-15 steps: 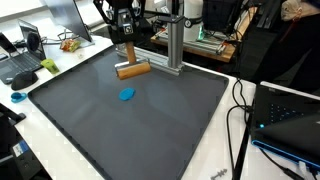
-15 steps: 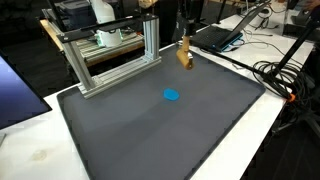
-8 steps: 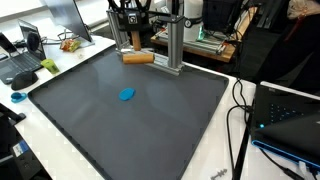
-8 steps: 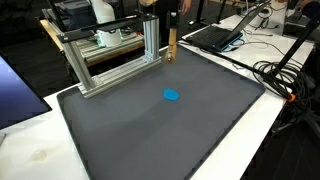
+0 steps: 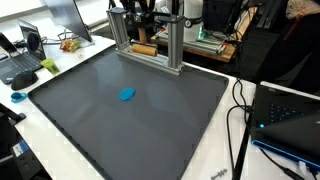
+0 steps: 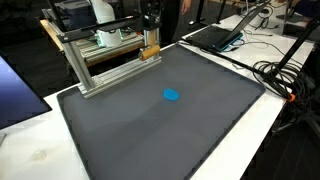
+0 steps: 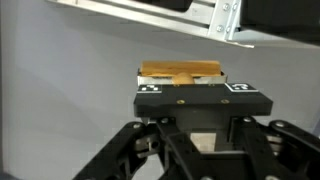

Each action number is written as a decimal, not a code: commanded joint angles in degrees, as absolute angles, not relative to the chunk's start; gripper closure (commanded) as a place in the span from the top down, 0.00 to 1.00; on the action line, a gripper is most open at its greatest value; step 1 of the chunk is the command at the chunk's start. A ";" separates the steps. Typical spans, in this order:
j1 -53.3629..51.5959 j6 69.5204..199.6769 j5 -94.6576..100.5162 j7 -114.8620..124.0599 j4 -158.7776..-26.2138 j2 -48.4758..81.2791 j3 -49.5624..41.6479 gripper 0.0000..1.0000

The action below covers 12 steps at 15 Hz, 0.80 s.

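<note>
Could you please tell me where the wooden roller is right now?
In both exterior views the wooden roller is gripped by the pincer at the metal frame, at the far edge of the mat.

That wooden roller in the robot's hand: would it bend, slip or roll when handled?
Probably stiff: the wooden roller shows straight edges and no sag. Likely fairly light, as it looks like plain wood. Its round shape suggests it would roll on the grey mat rather than slide.

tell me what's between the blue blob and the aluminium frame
Nothing: only bare dark mat lies between the blue blob and the aluminium frame, in both exterior views.
</note>
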<state>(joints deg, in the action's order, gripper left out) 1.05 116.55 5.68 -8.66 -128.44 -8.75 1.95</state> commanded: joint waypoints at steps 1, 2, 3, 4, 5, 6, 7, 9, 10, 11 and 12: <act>0.66 113.77 7.66 -0.52 -134.67 -16.55 2.14 0.22; 0.54 113.41 7.04 0.85 -135.93 -18.08 2.23 0.22; 0.38 113.78 6.57 1.60 -137.17 -19.61 2.30 0.22; 0.26 114.04 6.52 2.69 -138.27 -21.01 2.52 0.22; 0.21 114.16 6.55 3.67 -139.43 -22.41 2.72 0.22; 0.22 114.09 6.48 4.54 -140.42 -23.69 2.84 0.22; 0.18 114.29 6.22 5.11 -141.55 -25.05 2.91 0.22; 0.14 114.54 6.12 6.20 -143.58 -27.42 3.21 0.22; 0.24 114.73 6.29 6.67 -144.51 -28.34 3.32 0.22; 0.24 115.32 6.37 6.82 -145.54 -29.18 3.39 0.22; 0.18 116.69 6.17 6.21 -146.83 -29.95 3.09 0.22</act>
<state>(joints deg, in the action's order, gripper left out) 0.51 114.41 6.20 5.26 -142.60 -25.22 3.14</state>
